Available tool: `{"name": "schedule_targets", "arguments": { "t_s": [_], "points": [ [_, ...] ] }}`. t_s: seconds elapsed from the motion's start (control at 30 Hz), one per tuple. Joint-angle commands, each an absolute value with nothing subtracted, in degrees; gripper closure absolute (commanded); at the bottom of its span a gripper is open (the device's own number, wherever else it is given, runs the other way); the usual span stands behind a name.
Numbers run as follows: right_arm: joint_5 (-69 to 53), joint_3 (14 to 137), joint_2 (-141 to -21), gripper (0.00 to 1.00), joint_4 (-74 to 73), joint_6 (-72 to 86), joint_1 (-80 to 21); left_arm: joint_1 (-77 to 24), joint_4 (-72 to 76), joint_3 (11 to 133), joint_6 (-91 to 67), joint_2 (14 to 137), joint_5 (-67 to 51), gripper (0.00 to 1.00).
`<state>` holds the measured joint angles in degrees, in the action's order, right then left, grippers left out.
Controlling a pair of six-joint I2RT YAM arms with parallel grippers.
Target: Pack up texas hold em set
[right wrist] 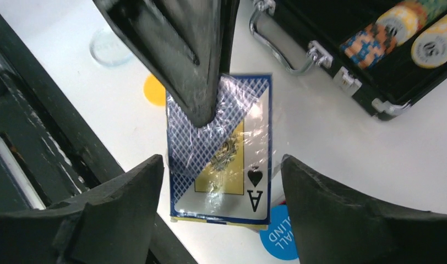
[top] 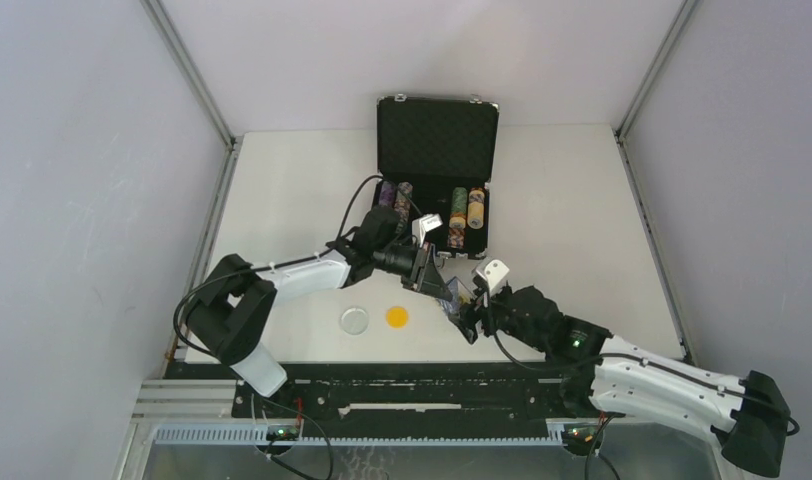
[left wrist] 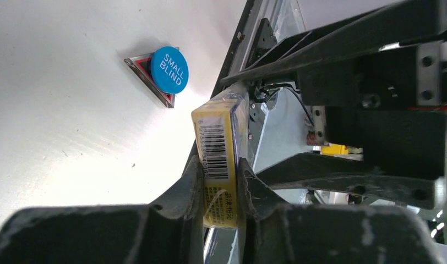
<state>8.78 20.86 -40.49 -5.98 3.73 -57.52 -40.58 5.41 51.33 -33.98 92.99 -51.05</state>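
The card deck [left wrist: 218,148], wrapped in film with a blue back pattern and an ace of spades, is held off the table. My left gripper [left wrist: 220,176] is shut on its broad faces. In the right wrist view the deck [right wrist: 221,187] hangs between my right gripper's [right wrist: 221,164] open fingers, which do not touch it. The black briefcase [top: 437,150] stands open at the back with rolls of chips [top: 458,210] inside. A clear token [top: 355,320] and a yellow token [top: 397,317] lie on the table. A blue "SMALL BLIND" token [left wrist: 170,69] lies on a red-edged piece.
The two grippers [top: 452,300] meet just in front of the briefcase's silver handle [right wrist: 276,49]. The black base rail [top: 402,375] runs along the near edge. Grey walls close off the left, right and back.
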Motion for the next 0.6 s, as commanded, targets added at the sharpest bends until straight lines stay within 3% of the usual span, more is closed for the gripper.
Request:
{"name": "schedule_targets", "arguments": {
  "t_s": [0.0,0.27,0.4,0.5,0.57],
  "points": [
    [7.57,22.09,-33.68,0.13,2.11,6.59,-56.87,-39.8,10.86,50.96,-32.07,89.73,-52.95,1.0],
    [-8.51,16.11,-20.2,0.14,10.19,26.49,-40.45,-37.09,27.04,44.91,-38.1,84.44,-52.28,1.0],
    [-14.69,11.84,-20.31,0.21,17.13,39.37,-30.48,-36.92,36.71,41.86,-42.46,81.49,-50.67,1.0],
    [-19.7,7.52,-21.67,0.33,26.0,45.29,-26.8,-36.45,48.8,40.04,-49.62,80.35,-49.81,1.0],
    [-21.75,5.83,-22.61,0.34,30.51,47.15,-25.48,-36.1,57.99,39.74,-55.62,80.72,-49.66,0.99]
  ]
}}
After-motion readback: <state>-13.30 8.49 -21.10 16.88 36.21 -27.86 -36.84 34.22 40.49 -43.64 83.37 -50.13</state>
